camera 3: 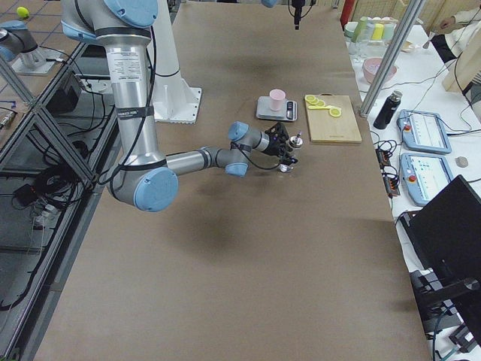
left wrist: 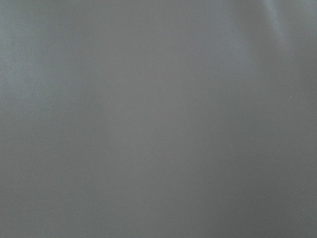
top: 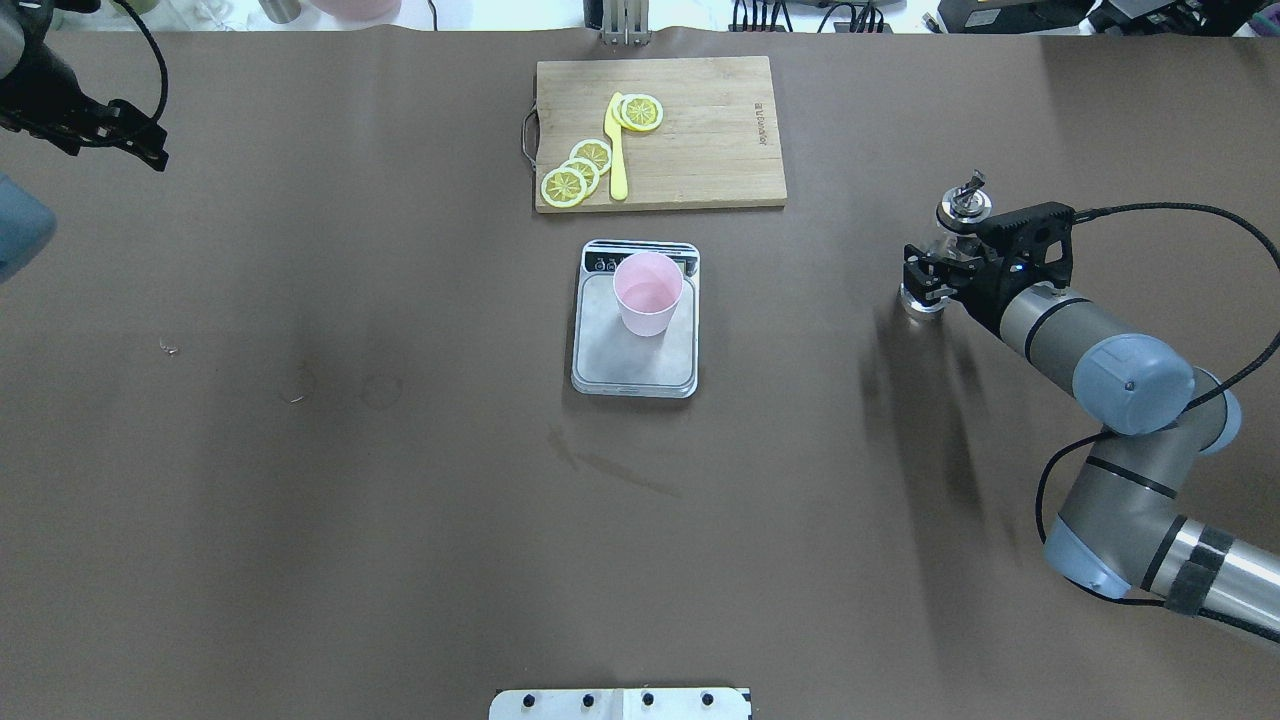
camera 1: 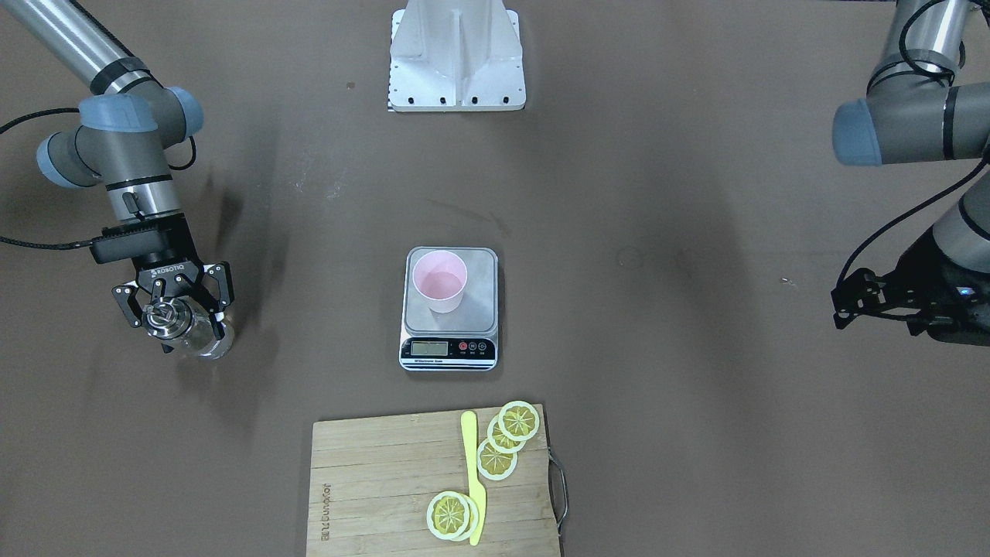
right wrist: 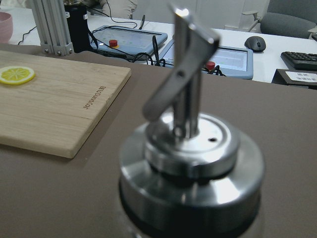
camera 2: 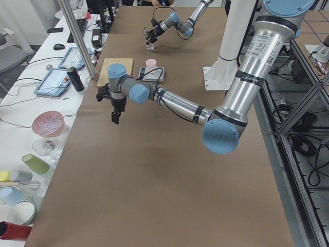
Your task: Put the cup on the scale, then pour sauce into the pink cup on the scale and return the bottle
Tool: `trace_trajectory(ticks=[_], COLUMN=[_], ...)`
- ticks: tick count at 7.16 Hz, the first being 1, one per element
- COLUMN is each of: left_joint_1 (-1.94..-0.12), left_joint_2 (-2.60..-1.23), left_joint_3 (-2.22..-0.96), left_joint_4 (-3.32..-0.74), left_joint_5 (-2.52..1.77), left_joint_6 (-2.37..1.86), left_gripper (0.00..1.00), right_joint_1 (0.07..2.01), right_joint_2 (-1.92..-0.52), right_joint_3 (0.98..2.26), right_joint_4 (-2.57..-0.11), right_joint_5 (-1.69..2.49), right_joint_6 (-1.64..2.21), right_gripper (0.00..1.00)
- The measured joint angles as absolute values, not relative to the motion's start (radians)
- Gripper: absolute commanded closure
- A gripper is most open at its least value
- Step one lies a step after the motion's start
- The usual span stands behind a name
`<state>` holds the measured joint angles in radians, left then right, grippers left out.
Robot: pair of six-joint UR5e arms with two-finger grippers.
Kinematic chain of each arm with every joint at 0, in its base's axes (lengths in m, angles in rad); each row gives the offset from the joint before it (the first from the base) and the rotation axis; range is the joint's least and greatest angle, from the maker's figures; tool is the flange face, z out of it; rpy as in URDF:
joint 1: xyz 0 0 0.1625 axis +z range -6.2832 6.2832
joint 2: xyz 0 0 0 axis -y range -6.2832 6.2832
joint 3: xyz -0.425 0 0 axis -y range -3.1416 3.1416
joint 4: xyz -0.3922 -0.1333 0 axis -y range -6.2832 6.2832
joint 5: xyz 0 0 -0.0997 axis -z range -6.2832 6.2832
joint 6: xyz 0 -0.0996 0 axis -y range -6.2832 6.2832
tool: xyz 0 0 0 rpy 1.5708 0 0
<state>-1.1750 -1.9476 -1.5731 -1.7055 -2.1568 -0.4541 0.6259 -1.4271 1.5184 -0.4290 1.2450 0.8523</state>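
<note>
Pink cup [camera 1: 439, 282]: upright on scale [camera 1: 481, 288], mid-table, whether it holds any sauce cannot be told. Glass bottle [camera 1: 207, 340]: upright, low at the table's right side, right gripper [camera 1: 176, 321] opening around it. Step, judged: returning bottle, now releasing it. Left gripper [camera 1: 847, 305]: idle, finger gap unreadable

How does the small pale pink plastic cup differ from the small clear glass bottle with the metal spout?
The pale pink plastic cup is opaque and open-topped; the clear glass bottle is see-through and capped with a shiny metal spout. The cup stands free on the grey steel scale; the bottle is away from the scale, between the fingers of the right hand. Both are upright.
</note>
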Motion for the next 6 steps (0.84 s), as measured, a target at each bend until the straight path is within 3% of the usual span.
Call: trace_trajectory(ticks=[6], left_joint_1=[-1.175], left_joint_2=[-1.954], left_joint_3=[-1.566], left_joint_4=[-1.705], left_joint_5=[-2.157], left_joint_6=[-0.454], left_gripper=[0.01], right_joint_1=[0.616], right_joint_2=[-1.548], right_joint_3=[1.654], right_joint_4=[-0.429], right_joint_5=[1.252], right_joint_6=[0.854], right_gripper=[0.0])
